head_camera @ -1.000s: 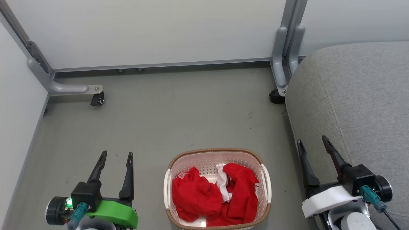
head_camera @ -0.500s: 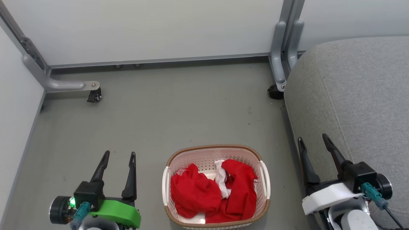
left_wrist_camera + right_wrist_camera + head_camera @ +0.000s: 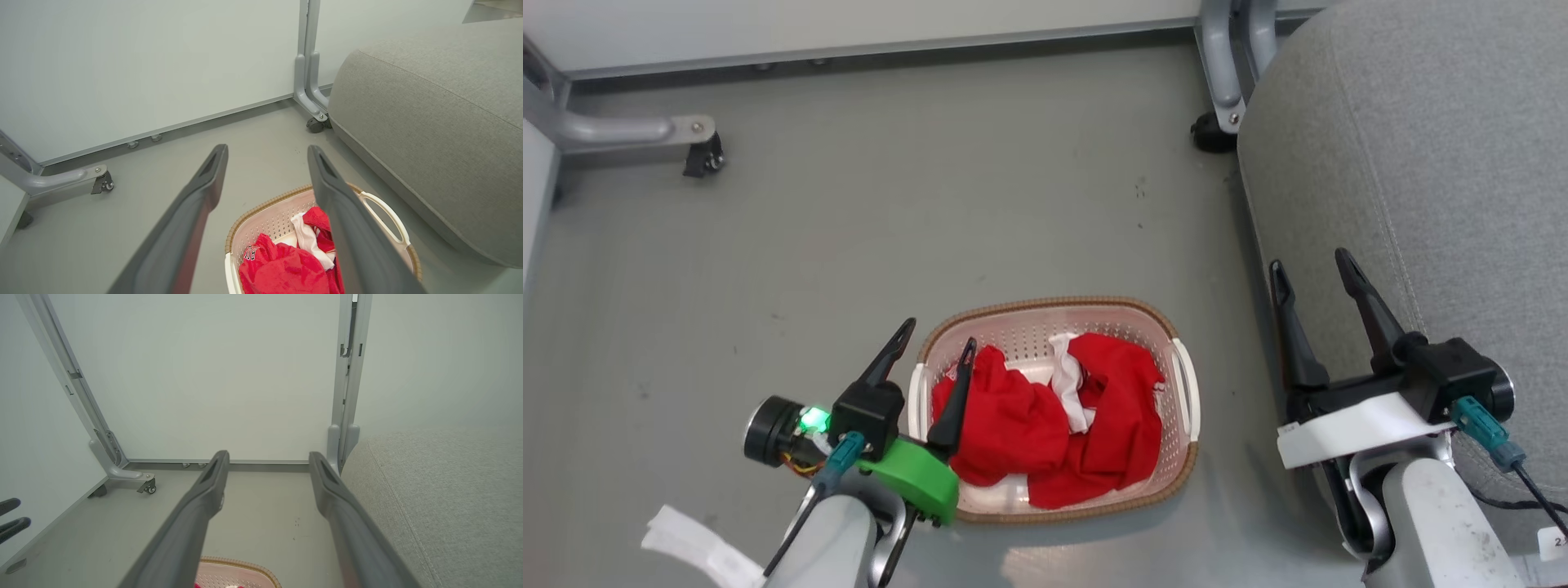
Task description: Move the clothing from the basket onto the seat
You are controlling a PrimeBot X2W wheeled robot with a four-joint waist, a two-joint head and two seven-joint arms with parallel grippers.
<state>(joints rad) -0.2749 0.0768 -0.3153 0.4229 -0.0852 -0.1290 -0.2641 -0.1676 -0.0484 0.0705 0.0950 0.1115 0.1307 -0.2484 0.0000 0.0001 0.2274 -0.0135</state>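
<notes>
Left claw (image 3: 939, 331) gapes over basket (image 3: 1045, 304) rim; right claw (image 3: 1307, 257) gapes at seat (image 3: 1421, 163) edge.

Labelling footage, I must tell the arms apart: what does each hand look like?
The left hand has two long dark tapered fingers, a bright green mount, a lit green light and a teal connector. The right hand has like fingers, a white mount, a teal connector and a black cable.

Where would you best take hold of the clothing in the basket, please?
I'd pinch the bunched left mound of the clothing from above: it seems to bulge highest, lies nearest the open left gripper, and the basket walls block sideways approaches.
</notes>
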